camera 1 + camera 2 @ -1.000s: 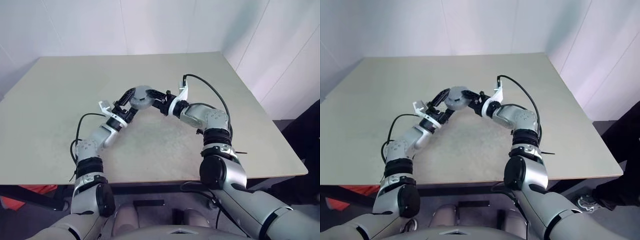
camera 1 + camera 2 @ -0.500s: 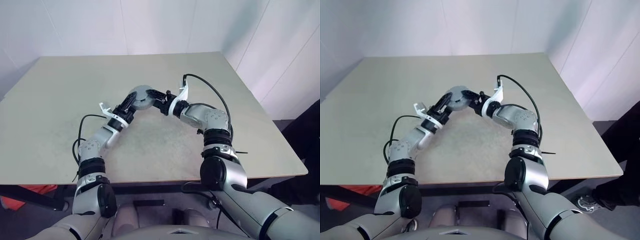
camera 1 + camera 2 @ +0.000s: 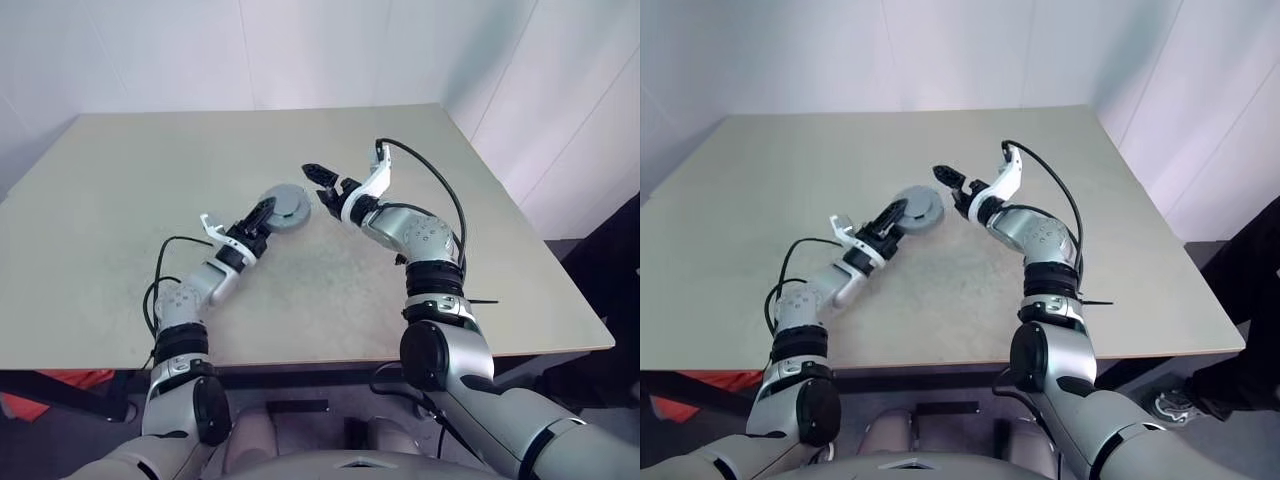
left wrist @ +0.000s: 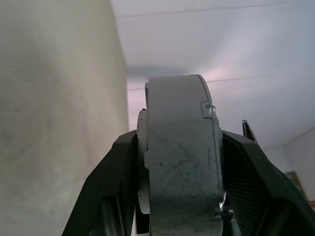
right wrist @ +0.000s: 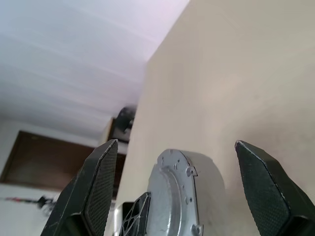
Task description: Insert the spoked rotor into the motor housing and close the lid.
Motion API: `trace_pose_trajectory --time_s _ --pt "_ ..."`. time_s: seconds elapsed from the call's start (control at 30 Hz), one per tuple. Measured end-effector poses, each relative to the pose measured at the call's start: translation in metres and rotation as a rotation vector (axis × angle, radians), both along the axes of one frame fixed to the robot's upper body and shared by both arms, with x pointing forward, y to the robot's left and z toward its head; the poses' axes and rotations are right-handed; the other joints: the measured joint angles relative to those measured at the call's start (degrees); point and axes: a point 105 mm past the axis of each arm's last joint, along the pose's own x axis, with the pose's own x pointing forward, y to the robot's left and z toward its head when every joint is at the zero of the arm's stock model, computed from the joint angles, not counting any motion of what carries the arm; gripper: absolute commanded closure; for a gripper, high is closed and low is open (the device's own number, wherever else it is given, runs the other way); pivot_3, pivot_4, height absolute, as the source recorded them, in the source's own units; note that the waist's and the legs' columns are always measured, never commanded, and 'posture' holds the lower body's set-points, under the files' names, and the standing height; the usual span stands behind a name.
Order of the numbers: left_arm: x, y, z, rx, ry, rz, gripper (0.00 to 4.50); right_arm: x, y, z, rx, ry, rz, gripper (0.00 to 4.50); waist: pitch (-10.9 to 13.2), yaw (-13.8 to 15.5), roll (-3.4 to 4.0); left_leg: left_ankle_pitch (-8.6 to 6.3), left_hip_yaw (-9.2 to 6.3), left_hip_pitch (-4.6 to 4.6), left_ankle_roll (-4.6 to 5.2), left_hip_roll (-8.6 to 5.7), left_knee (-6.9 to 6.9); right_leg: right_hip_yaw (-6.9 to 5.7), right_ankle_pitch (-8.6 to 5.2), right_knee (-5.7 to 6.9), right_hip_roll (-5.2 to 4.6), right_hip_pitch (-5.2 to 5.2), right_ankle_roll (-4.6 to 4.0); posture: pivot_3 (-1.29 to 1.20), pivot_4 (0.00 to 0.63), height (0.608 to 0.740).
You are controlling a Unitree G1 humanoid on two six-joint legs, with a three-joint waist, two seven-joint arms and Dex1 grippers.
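Left wrist view carries no readable writing on the grey metal part; its scuffed rim shows only a small raised tab. The left claw (image 3: 262,214) pinches this round grey assembly, the motor housing (image 3: 284,205), across its thickness, one black finger (image 4: 115,182) pressed on each flat side, so the disc lies roughly flat between them. From the head camera the housing sits at the tip of the left claw, low over the beige worktop (image 3: 120,200) near its middle; whether it touches the surface cannot be told. Its upper face is plain grey with a round raised centre, so the lid appears to be in place, and the spoked rotor cannot be made out.

The right claw (image 3: 322,183) is spread wide and holds nothing. It hovers just beside the housing on the robot's right, apart from it, pointing toward it. In the right wrist view its two black fingers (image 5: 98,182) stand far apart with the housing's grey rim and small screw heads between and beyond them, untouched.

A black cable (image 3: 430,185) loops from the right wrist over the worktop.
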Motion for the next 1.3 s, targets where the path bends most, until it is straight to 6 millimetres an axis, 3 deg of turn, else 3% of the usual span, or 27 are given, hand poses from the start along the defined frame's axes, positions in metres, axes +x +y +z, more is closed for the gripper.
trace_pose_trajectory --time_s 0.07,0.27,0.33,0.43,0.47,0.63,0.9,1.0,1.1,1.2,1.3 --pt "0.007 0.018 -0.007 0.042 0.023 0.109 2.31 0.002 -0.002 -0.003 -0.007 0.005 -0.015 0.18 0.00 -0.30 0.00 0.00 0.00 0.02 0.00 0.00 0.00 0.00 0.01 0.01 0.01 0.01 0.01 0.00 0.000 0.740" --pt "0.013 0.113 -0.021 0.110 0.093 0.485 2.31 0.004 -0.009 -0.005 -0.018 0.009 -0.030 0.18 0.01 -0.62 -0.02 0.01 -0.04 0.05 -0.02 0.13 -0.01 0.05 0.01 -0.01 0.20 0.00 0.02 0.00 0.000 0.740" --pt "0.012 0.129 -0.021 0.129 0.098 0.541 2.31 0.004 -0.009 -0.006 -0.018 0.014 -0.029 0.18 0.01 -0.28 -0.02 0.00 -0.04 0.00 -0.01 0.12 -0.01 0.05 0.01 -0.03 0.18 0.02 0.02 0.00 0.000 0.740" --pt "0.012 0.134 -0.027 0.130 0.121 0.574 2.31 0.002 -0.003 -0.008 -0.021 0.021 -0.012 0.18 0.02 0.65 -0.06 0.00 -0.04 0.00 -0.01 0.10 0.04 0.05 0.02 -0.03 0.14 0.06 0.02 0.00 0.000 0.740" --pt "0.012 0.134 -0.030 0.133 0.130 0.575 1.63 0.002 -0.002 -0.009 -0.023 0.024 -0.008 0.14 0.04 0.88 -0.10 0.00 -0.04 0.00 -0.01 0.10 0.06 0.05 0.02 -0.02 0.14 0.08 0.03 0.00 0.000 0.740" --pt "0.014 0.135 -0.026 0.150 0.099 0.575 0.02 0.001 -0.001 -0.014 -0.026 0.044 0.001 0.14 0.04 0.93 -0.17 0.02 -0.04 0.27 -0.06 0.12 0.10 0.10 0.02 0.16 0.14 0.22 0.02 0.00 0.000 0.740" --pt "0.014 0.162 -0.015 0.209 0.081 0.645 0.02 -0.002 0.000 -0.020 -0.026 0.074 0.057 0.14 0.12 0.62 -0.29 0.14 -0.03 0.38 -0.26 0.46 0.13 0.15 0.09 0.29 0.44 0.15 -0.14 0.00 0.000 0.740" --pt "0.011 0.188 0.004 0.241 0.040 0.712 0.02 -0.006 0.005 -0.021 -0.029 0.080 0.103 0.14 0.16 0.67 -0.36 0.17 -0.04 0.35 -0.33 0.60 0.12 0.14 0.08 0.32 0.59 0.08 -0.24 0.00 0.000 0.740" --pt "0.008 0.214 0.036 0.293 -0.051 0.786 0.02 -0.008 0.008 -0.020 -0.035 0.068 0.134 0.14 0.16 1.01 -0.35 0.17 -0.03 0.35 -0.33 0.57 0.12 0.14 0.07 0.34 0.56 0.09 -0.25 0.00 0.000 0.740" --pt "0.009 0.215 0.049 0.335 -0.100 0.790 0.02 -0.009 0.014 -0.016 -0.039 0.043 0.158 0.14 0.16 1.47 -0.34 0.17 -0.03 0.34 -0.33 0.54 0.17 0.14 0.03 0.40 0.49 0.13 -0.31 0.00 0.000 0.740" --pt "0.014 0.204 0.047 0.368 -0.107 0.749 0.02 -0.008 0.016 -0.011 -0.034 0.023 0.169 0.14 0.16 1.87 -0.36 0.18 -0.03 0.35 -0.35 0.55 0.29 0.14 -0.06 0.53 0.46 0.14 -0.47 0.00 0.000 0.740"
